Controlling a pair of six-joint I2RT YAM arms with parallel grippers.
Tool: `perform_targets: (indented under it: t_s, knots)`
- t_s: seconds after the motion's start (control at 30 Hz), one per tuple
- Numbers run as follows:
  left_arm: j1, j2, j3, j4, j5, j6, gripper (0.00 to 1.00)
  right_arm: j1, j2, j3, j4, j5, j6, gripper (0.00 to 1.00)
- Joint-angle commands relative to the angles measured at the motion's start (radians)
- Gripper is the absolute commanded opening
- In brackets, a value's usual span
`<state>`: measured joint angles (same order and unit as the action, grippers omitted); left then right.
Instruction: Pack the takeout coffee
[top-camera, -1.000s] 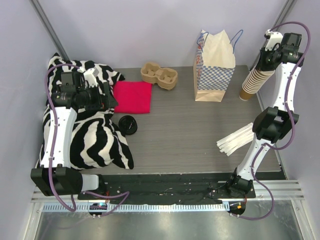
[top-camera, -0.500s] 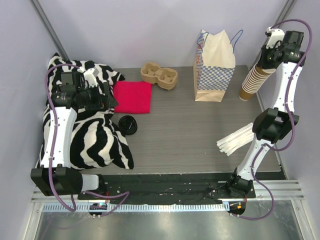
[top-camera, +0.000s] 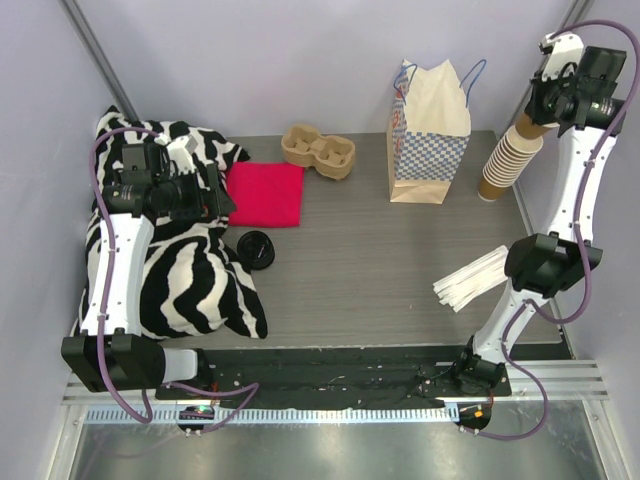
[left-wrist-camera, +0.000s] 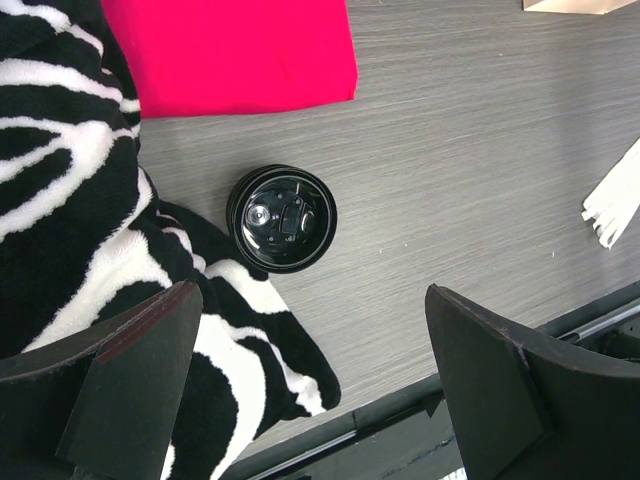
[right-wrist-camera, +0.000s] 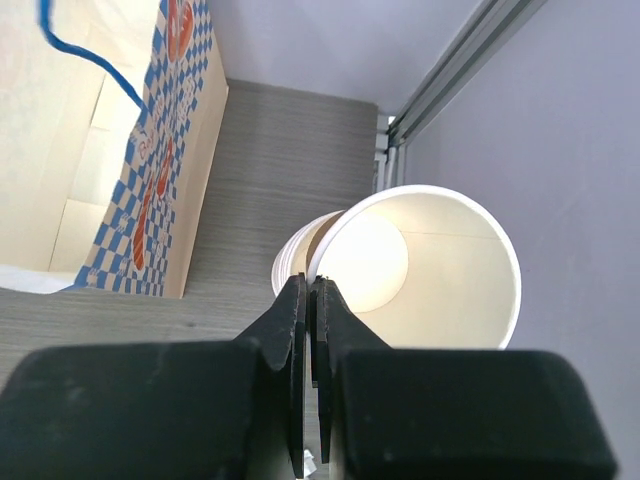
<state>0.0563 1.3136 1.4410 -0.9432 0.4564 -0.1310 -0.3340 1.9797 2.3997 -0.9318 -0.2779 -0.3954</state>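
My right gripper (right-wrist-camera: 310, 300) pinches the rim of a lidless tan cup (right-wrist-camera: 440, 290), tilted above the stack (top-camera: 503, 165), upper right. The black lid (left-wrist-camera: 282, 218) lies centre-left under my open left gripper (left-wrist-camera: 310, 320), nearer that arm.

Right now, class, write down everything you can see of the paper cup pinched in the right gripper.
The paper cup is lidless and empty: tan outside, white inside, with a thin rolled rim and a round flat bottom. The right gripper is shut on its wall at the rim, one finger inside, one outside. It hangs tilted over the leaning stack of cups at the table's far right corner; whether the two touch is unclear.
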Motion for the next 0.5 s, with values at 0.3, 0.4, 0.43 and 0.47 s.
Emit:
perform_targets:
  t_s: [0.3,0.4,0.43,0.47]
  knots:
    - [0.000,0.006,0.028,0.024,-0.054,0.007,1.00,0.120,-0.313,-0.029,-0.073,-0.061,-0.057,0.01]
    - [0.011,0.019,0.045,-0.017,-0.033,0.030,1.00,0.248,-0.413,-0.149,-0.134,-0.090,-0.048,0.01]
    - [0.017,0.021,0.047,-0.025,0.002,0.040,1.00,0.303,-0.438,-0.221,-0.147,-0.124,-0.040,0.01]
    - [0.025,0.021,0.047,-0.032,0.013,0.044,1.00,0.332,-0.464,-0.255,-0.163,-0.144,-0.033,0.01]
